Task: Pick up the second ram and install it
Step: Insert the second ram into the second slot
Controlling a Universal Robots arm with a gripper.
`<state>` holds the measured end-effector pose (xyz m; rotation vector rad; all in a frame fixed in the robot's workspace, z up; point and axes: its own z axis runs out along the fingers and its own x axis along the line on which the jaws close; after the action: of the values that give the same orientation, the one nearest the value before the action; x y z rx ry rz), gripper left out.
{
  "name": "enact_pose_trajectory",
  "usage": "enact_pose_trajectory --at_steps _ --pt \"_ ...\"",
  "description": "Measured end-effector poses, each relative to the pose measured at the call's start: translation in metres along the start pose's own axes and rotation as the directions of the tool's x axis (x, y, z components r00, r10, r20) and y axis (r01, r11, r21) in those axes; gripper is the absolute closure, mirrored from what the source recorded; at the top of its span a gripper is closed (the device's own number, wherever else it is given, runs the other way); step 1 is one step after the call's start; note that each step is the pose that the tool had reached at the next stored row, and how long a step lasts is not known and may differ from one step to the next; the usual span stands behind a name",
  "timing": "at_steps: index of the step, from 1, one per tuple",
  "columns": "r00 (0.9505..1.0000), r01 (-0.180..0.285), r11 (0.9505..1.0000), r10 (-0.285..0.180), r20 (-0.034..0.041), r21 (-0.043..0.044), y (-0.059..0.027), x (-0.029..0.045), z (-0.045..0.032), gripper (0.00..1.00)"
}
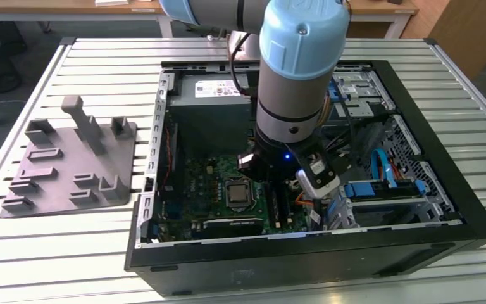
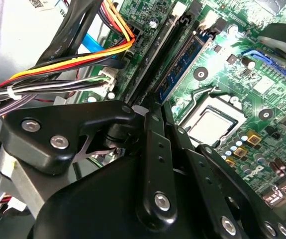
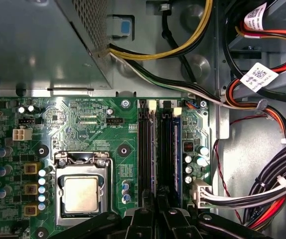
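black gripper over ram slots, green motherboard

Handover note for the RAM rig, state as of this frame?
Gripper: down inside the PC case, over the motherboard's RAM slots; fingers nearly shut.
Second ram: a blue-labelled stick stands in a slot just ahead of the gripper in the second wrist view; whether it is fully latched I cannot tell.
CPU socket lies beside the slots, untouched.
Grey fixture block on the table at the exterior view's left holds no sticks.
Left: confirm seating and release.
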<state>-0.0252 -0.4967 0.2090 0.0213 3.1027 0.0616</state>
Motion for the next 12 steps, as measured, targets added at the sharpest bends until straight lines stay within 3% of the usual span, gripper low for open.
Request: enact_pose_trajectory --at_steps 12 --pt "1.0000 0.000 1.0000 0.000 0.0000 0.0001 -0.0001 0.0000 0.0012 0.85"
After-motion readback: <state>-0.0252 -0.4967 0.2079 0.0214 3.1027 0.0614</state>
